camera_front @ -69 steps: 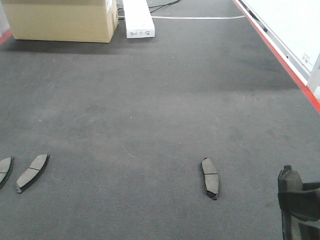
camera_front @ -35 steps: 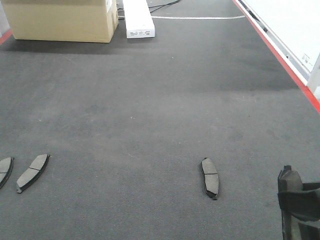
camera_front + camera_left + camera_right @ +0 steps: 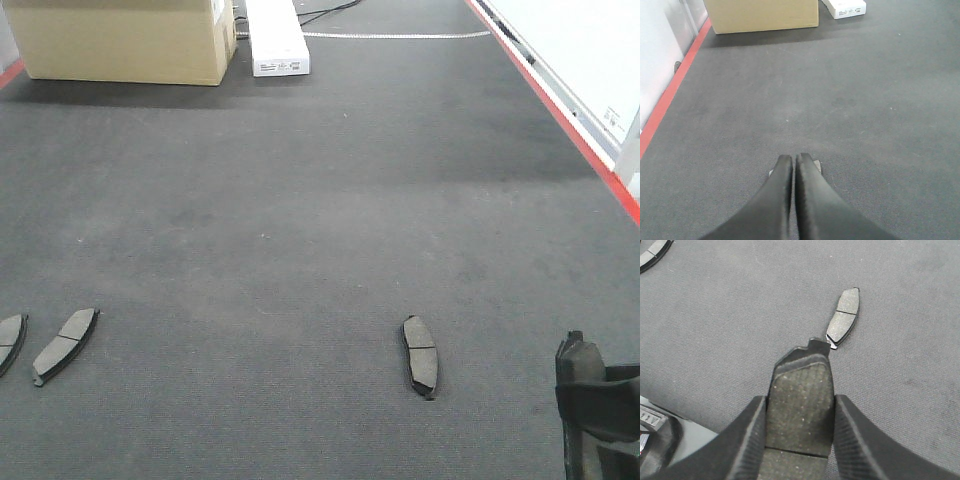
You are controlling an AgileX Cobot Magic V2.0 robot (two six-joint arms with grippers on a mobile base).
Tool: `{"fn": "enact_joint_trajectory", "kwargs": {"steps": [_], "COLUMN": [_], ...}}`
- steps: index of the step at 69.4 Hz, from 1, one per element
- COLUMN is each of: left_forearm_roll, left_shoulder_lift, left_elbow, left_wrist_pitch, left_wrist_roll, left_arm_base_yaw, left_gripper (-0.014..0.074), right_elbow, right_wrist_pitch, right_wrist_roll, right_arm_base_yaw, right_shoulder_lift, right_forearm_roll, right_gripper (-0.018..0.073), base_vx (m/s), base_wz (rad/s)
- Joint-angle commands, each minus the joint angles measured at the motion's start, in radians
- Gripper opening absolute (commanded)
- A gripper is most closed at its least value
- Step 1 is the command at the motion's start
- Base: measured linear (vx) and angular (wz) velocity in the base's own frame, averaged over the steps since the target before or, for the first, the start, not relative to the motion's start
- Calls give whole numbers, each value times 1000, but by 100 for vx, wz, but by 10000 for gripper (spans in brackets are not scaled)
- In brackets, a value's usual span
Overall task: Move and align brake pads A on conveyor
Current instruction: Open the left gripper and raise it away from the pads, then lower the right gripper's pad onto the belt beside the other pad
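The conveyor (image 3: 300,220) is a wide dark grey belt. Three brake pads lie flat on it in the front view: one (image 3: 420,355) right of centre, one (image 3: 65,345) near the left edge, and one (image 3: 10,342) cut off by the frame. My right gripper (image 3: 800,399) is shut on another brake pad (image 3: 800,385), held well above the belt at the lower right (image 3: 580,385), its tip well away from the lying pad (image 3: 844,317). My left gripper (image 3: 793,159) is shut high over the belt. Light corners of a flat thing (image 3: 816,165) show behind its tips.
A cardboard box (image 3: 125,40) and a long white box (image 3: 275,40) stand at the belt's far end. Red stripes (image 3: 560,115) edge the belt on the right, and on the left (image 3: 670,95). Part of the robot's base (image 3: 655,435) shows at lower left.
The pad held by my right gripper has not moved in the front view. The pads on the belt have not moved.
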Motion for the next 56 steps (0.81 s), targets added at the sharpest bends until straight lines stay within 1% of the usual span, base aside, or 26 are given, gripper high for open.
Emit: {"fn": "enact_joint_trajectory", "kwargs": {"steps": [1, 27, 32, 36, 40, 50, 56], "left_forearm_roll": [-7, -7, -7, -7, -7, -7, -7], "left_shoulder_lift": [8, 8, 8, 8, 8, 8, 8], "left_elbow": [-18, -18, -18, -18, -18, -18, -18], "left_wrist_pitch": [-63, -63, -63, -63, -63, -63, -63], "left_wrist_roll": [-5, -5, -5, -5, -5, -5, -5], "left_arm_base_yaw": [-1, -1, -1, -1, -1, -1, -1], "left_gripper": [-8, -8, -8, -8, -8, -8, -8], "right_elbow": [-28, -28, -28, -28, -28, -30, -43], "right_wrist_pitch": [-69, -87, -88, -88, -90, -103, -120], "right_wrist_roll": [-8, -3, 14, 38, 44, 44, 31], "right_arm_base_yaw": [-1, -1, -1, -1, -1, -5, -35], "right_shoulder_lift": [-1, -1, 3, 23, 49, 146, 220], "right_forearm_roll": [7, 7, -20, -66, -84, -98, -98], "right_gripper": [-10, -8, -8, -8, -8, -8, -8], "base_vx": [0, 0, 0, 0, 0, 0, 0], "base_wz": [0, 0, 0, 0, 0, 0, 0]}}
